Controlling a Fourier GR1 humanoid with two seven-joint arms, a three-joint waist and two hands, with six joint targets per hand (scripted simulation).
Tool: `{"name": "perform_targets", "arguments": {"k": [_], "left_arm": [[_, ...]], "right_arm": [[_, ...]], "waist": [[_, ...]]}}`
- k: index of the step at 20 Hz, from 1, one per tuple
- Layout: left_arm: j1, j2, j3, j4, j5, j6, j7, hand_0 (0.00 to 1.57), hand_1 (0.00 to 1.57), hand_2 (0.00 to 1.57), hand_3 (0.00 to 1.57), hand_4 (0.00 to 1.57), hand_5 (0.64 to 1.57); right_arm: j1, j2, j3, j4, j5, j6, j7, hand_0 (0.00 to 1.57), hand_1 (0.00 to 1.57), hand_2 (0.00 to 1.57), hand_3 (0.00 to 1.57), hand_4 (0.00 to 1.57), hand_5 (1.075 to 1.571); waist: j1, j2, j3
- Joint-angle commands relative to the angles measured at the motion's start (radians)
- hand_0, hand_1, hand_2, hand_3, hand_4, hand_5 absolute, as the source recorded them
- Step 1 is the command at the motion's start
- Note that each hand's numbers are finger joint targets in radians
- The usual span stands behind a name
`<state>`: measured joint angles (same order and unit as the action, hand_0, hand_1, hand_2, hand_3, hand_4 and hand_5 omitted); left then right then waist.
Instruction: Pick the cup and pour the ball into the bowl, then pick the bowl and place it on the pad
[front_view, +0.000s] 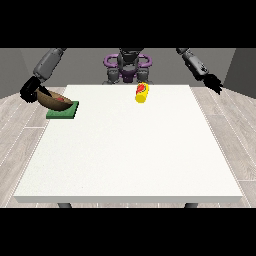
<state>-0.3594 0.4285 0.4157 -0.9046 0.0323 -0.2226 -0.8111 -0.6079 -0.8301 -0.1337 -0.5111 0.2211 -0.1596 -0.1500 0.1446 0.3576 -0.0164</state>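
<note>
The big white surface (130, 150) sits in front of the robot (127, 65). The hand at the view's left (31, 93) is black & is at the far left corner of the surface. Its fingers (44, 92) are right at the rim of the brown bowl (54, 101) & seem to hold it, but they're too small to tell how far they curl. The bowl is tipped, w/ its open side up and toward the middle of the surface. It sits over the green pad (63, 110); its low edge looks like it touches the pad, but I can't tell for sure. A red thing (61, 101) shows inside the bowl, prob. the ball.

The pad lies flat, just below & to the right of those fingers, near the left edge of the surface.

The yellow cup (141, 93) lies on its side at the far edge of the surface, well apart from both hands. Something red shows at its top end. It's about halfway btw. the two hands, a bit closer to the hand at the view's right.

The hand at the view's right (215, 82) hangs past the far right corner, off the surface. It holds nothing. Its fingers point down & out, and look loose, not curled.
</note>
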Motion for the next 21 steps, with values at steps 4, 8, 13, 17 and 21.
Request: {"name": "perform_targets", "arguments": {"k": [4,8,13,17,21], "left_arm": [[0.019,0.039,0.046,-0.020,0.050,-0.033,-0.008,0.00,0.00,0.00,0.00,0.86,1.168],[0.047,0.075,0.056,-0.079,0.073,-0.064,0.026,0.00,0.00,0.00,0.00,0.86,1.185],[0.091,0.076,0.071,-0.108,0.105,-0.084,0.029,0.00,0.00,0.00,0.00,0.87,1.167],[0.077,0.048,0.050,-0.089,0.099,-0.059,0.064,0.00,0.00,0.00,0.00,0.88,1.213],[0.144,0.030,0.017,-0.035,0.050,-0.051,0.088,0.00,0.00,0.00,0.00,0.88,1.213]], "right_arm": [[-0.034,0.080,-0.152,0.088,-0.173,0.088,-0.012,1.57,1.57,1.57,1.26,0.64,1.378],[-0.071,-0.014,-0.231,0.157,-0.225,0.125,0.043,0.97,0.97,0.83,0.78,0.11,1.383],[-0.104,-0.086,-0.272,0.171,-0.255,0.182,0.039,0.00,0.00,0.54,0.00,0.00,1.254],[-0.112,-0.058,-0.268,0.157,-0.263,0.186,0.074,0.00,0.00,0.46,0.05,0.00,1.293],[-0.103,0.049,-0.252,0.105,-0.291,0.279,0.035,0.00,0.00,0.10,0.37,0.50,1.371]], "waist": [[-0.023,0.056,0.0197],[-0.018,0.062,0.0192],[-0.016,0.054,0.0178],[-0.036,-0.008,0.0168],[-0.048,-0.176,0.0153]]}}
